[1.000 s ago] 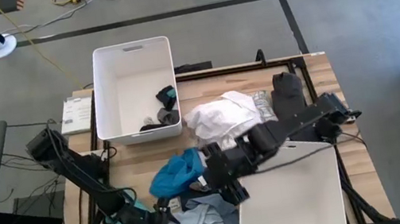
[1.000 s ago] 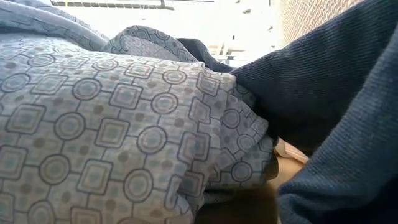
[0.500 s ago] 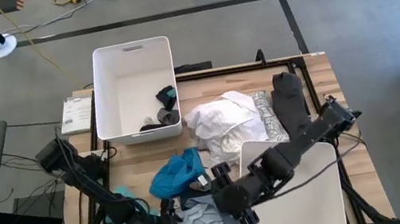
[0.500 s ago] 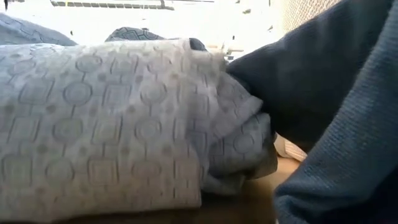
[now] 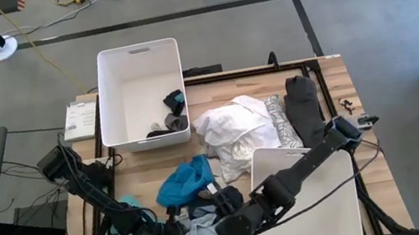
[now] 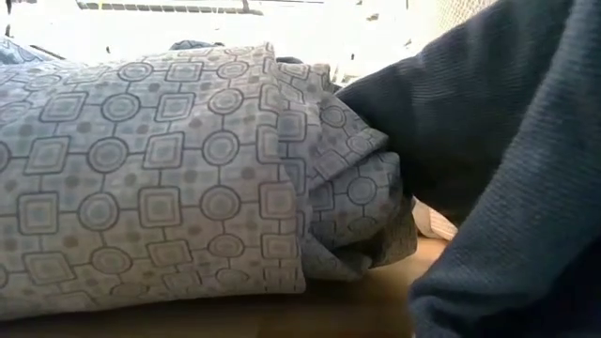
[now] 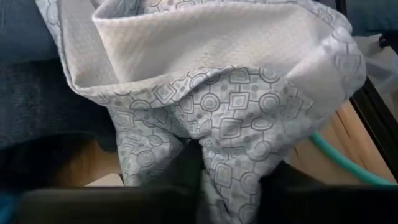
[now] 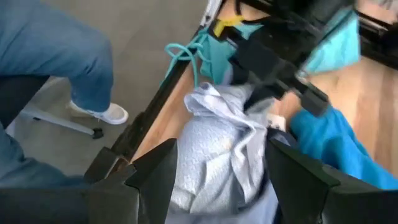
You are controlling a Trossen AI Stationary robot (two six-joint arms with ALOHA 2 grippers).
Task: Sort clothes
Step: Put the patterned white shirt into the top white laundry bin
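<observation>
At the surface's near edge, the pale blue patterned garment (image 5: 211,234) is pinched by the left gripper (image 5: 179,234), while the right gripper (image 8: 221,171) hovers spread above. A thin pinch could slip when lifted.

Two bins (image 5: 141,94) — six or so garments (image 5: 234,126) — two arms (image 5: 86,188).

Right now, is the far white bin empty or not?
Not empty. The high view shows the bin holding a few dark clothes in one near corner; the rest of its floor is bare.
</observation>
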